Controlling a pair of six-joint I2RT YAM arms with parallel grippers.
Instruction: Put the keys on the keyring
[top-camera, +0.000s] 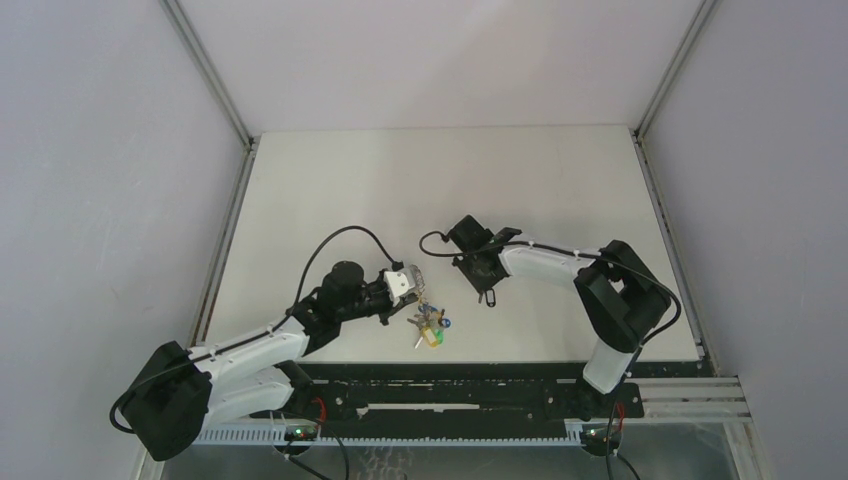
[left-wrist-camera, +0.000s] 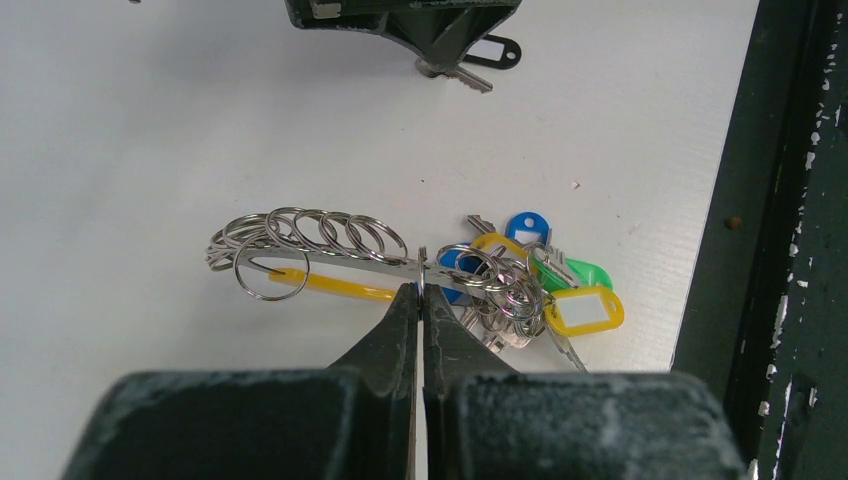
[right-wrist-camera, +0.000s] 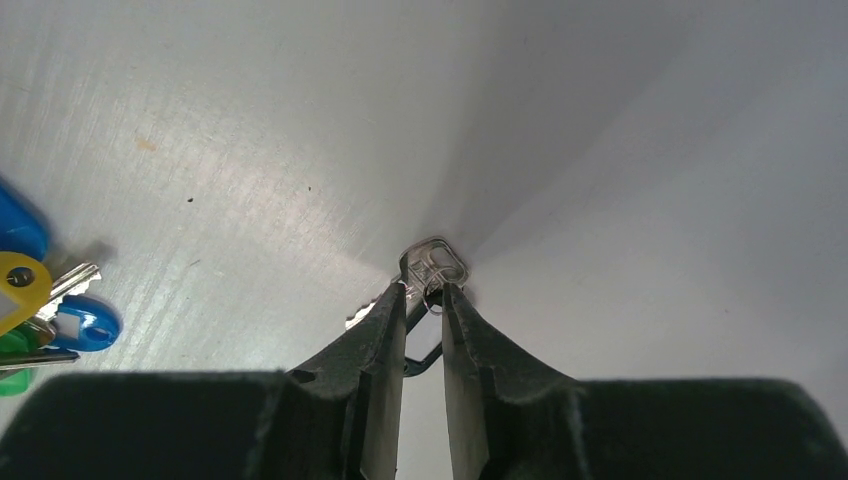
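The left gripper (left-wrist-camera: 419, 288) is fully closed. Its tips pinch the thin silvery metal of the keyring (left-wrist-camera: 330, 240) where the yellow band (left-wrist-camera: 335, 287) runs toward the bunch of coloured tags (left-wrist-camera: 585, 308). The keyring lies near the 6 o'clock edge of the table (top-camera: 420, 170). The right gripper (right-wrist-camera: 422, 295) is narrowed to a slim gap and has the small key's ring between its very tips, not yet gripped, low against the table. In the overhead view the key sits at about 2 o'clock from the keyring and apart from it. The main risk is a shallow hold once the fingers close: with so little of the key between the fingers, it could pivot or drop out on lifting or when pressed against the ring. The key's black loop (right-wrist-camera: 425, 352) hangs between the fingers and could snag or twist the key off line. On the other side, the pinch on thin metal may let the keyring swivel, since the tags' weight hangs at 5 o'clock of the grip. No opening in the ring can be made out, so the key could be pushed against solid wire and shove the ring away. Both grippers must also work close together, so they could bump.
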